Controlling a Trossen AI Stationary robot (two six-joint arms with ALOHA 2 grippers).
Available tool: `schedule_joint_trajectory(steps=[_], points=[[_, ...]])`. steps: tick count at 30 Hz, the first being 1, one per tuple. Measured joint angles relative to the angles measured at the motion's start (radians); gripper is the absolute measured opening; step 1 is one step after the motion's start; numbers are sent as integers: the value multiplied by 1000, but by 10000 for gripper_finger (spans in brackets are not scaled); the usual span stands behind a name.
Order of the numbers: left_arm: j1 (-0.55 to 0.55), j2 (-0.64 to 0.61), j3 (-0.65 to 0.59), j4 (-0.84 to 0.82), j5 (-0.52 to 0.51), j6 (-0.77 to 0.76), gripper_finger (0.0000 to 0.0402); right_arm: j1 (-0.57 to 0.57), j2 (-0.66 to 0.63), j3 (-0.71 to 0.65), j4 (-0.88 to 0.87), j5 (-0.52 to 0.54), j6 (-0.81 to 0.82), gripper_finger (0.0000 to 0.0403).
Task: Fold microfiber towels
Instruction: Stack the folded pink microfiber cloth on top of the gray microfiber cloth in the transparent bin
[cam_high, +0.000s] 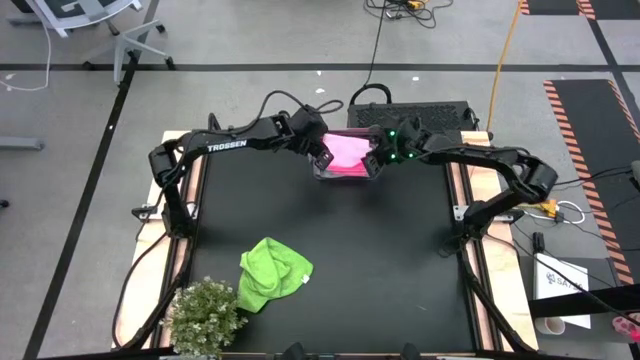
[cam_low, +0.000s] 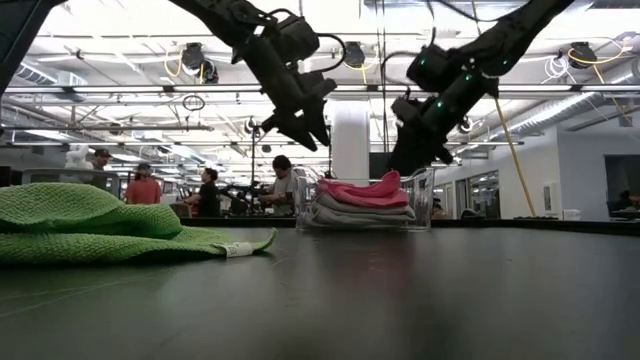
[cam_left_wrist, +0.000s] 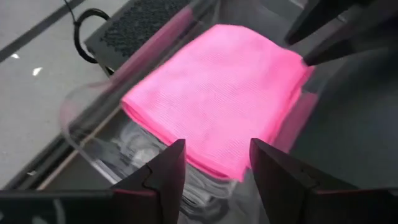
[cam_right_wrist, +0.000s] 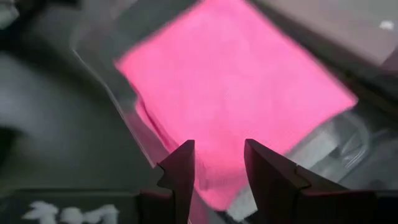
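A folded pink towel (cam_high: 347, 152) lies on top of folded white towels (cam_low: 350, 213) inside a clear plastic bin (cam_low: 426, 200) at the far middle of the table. A lime green towel (cam_high: 270, 272) lies crumpled on the table at the near left. My left gripper (cam_left_wrist: 214, 163) hangs open above the bin's left side, its fingers apart over the pink towel's edge (cam_left_wrist: 205, 165). My right gripper (cam_right_wrist: 219, 163) hangs open above the bin's right side, also just over the pink towel (cam_right_wrist: 230, 81). In the low view both grippers stand clear above the pile.
A small bushy green plant (cam_high: 205, 316) stands at the table's near left corner, beside the green towel. A black box (cam_high: 420, 115) sits beyond the far edge behind the bin. People (cam_low: 280, 185) are in the room behind the table. Bare black tabletop (cam_high: 380, 270) fills the middle and right.
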Motion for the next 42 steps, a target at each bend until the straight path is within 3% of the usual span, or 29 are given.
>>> schedule_joint_trajectory(steps=[10, 16, 18, 23, 28, 34, 42], points=[[-50, 0, 0, -57, -8, -34, 172, -20, 72, 3, -3, -1, -88, 130], [-56, -23, 2, -66, -15, 5, 173, -27, -16, 61, -91, -54, -49, 121], [-55, -35, 44, -98, -24, 52, 166, -8, -70, 122, -206, -62, -84, 101], [-71, -45, 215, -295, -41, 180, 106, 63, -170, 312, -548, 3, -192, 12], [-86, -29, 354, -295, -35, 238, 13, 160, -288, 450, -733, 26, -111, 2], [-64, 79, 432, -196, 8, 240, 3, 282, -500, 496, -680, 151, 5, 0], [-37, 333, 642, -309, 39, 254, 2, 336, -640, 494, -672, 230, 84, 0]])
